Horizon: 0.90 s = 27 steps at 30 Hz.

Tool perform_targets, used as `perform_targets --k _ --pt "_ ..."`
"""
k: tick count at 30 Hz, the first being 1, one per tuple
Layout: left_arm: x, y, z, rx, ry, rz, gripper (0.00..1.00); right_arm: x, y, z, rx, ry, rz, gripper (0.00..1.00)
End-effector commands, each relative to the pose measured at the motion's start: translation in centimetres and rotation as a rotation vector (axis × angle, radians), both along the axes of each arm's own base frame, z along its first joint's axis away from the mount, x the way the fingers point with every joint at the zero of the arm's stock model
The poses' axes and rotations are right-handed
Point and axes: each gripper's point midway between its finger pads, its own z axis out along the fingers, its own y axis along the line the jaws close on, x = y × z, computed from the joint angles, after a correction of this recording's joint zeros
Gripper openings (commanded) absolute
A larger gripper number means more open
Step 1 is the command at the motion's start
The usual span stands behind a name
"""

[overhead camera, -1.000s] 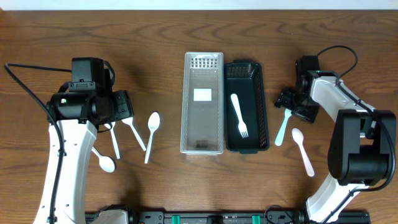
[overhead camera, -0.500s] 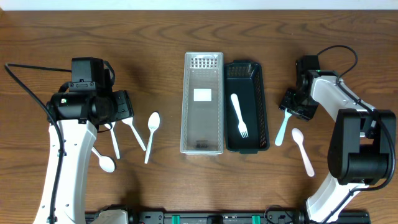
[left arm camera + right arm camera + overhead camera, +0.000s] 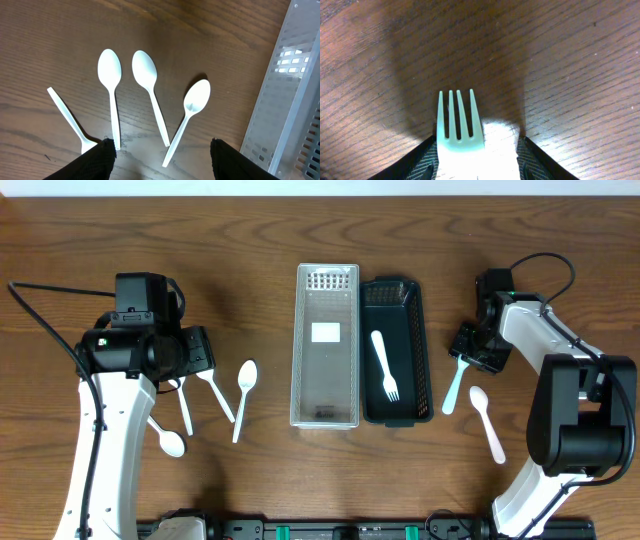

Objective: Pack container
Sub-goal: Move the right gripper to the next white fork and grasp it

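- Right wrist view: pale green fork (image 3: 459,120) flat on the wooden table (image 3: 570,60), tines pointing away, neck between the fingers (image 3: 426,161) of the right gripper (image 3: 476,142); jaws close on either side; cannot tell whether clamped or merely straddling.
- Handling, as judged: thin plastic, very light, springy, smooth, apt to slip or flick; best taken across the neck or upper handle, with gentle pressure.
- Overhead view: same fork just right of the black container (image 3: 424,380); one white fork (image 3: 384,366) already inside; clear tray (image 3: 300,380) just beside.
- Left wrist view: left gripper (image 3: 161,145) released, empty, above white spoons (image 3: 145,70).
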Motion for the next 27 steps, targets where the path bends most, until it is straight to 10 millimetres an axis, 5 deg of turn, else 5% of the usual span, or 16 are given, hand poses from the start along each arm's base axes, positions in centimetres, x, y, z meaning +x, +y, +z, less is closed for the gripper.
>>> perform_targets --k 1,10,27 --pt "0.22 0.01 0.51 0.003 -0.010 -0.006 0.64 -2.34 0.48 -2.59 0.037 0.108 -0.002 0.51" --pt "0.14 0.01 0.48 0.004 -0.006 -0.006 0.64 -2.63 0.48 -2.57 0.037 0.120 -0.002 0.33" --pt "-0.02 0.01 0.42 0.003 0.000 -0.006 0.64 -1.91 0.46 -2.60 0.036 0.091 0.000 0.22"
